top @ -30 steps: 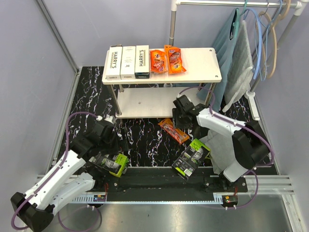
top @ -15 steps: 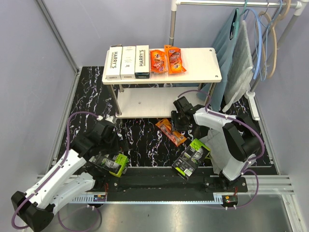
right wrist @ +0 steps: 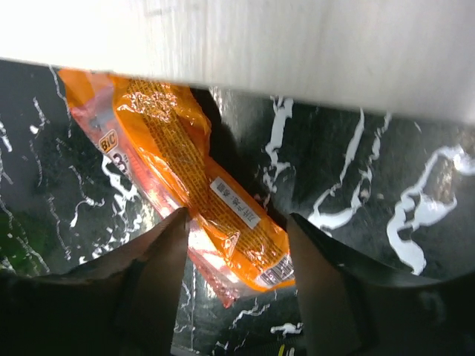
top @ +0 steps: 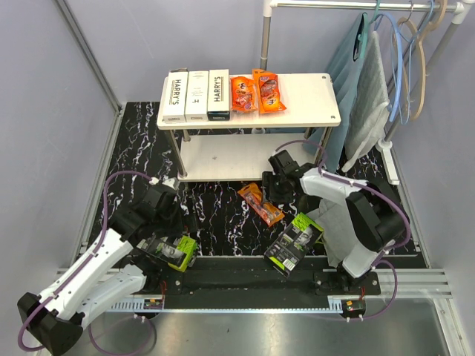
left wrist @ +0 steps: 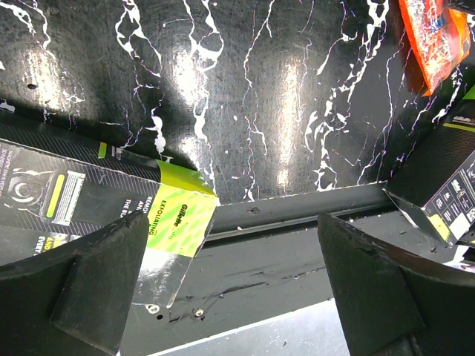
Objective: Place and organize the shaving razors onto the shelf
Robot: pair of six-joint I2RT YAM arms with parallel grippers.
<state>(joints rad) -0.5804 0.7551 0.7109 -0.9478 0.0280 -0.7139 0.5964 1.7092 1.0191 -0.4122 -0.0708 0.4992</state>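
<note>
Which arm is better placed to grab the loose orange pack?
Right. The right tool has a finger on each side of the orange pack; the left tool hovers away by a black-and-green pack.

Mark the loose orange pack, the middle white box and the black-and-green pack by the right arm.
loose orange pack [top: 261, 203], top view, wrapper's middle
middle white box [top: 197, 95], top view, top face centre
black-and-green pack [top: 295, 243], top view, dark front

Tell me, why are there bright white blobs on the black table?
Left wrist view: light glares in bright patches off the glossy black table; the left hand is dark and soft-edged. Right wrist view: the shelf is a pale blur, the orange pack glints. Top view: evenly lit and sharp.
</note>
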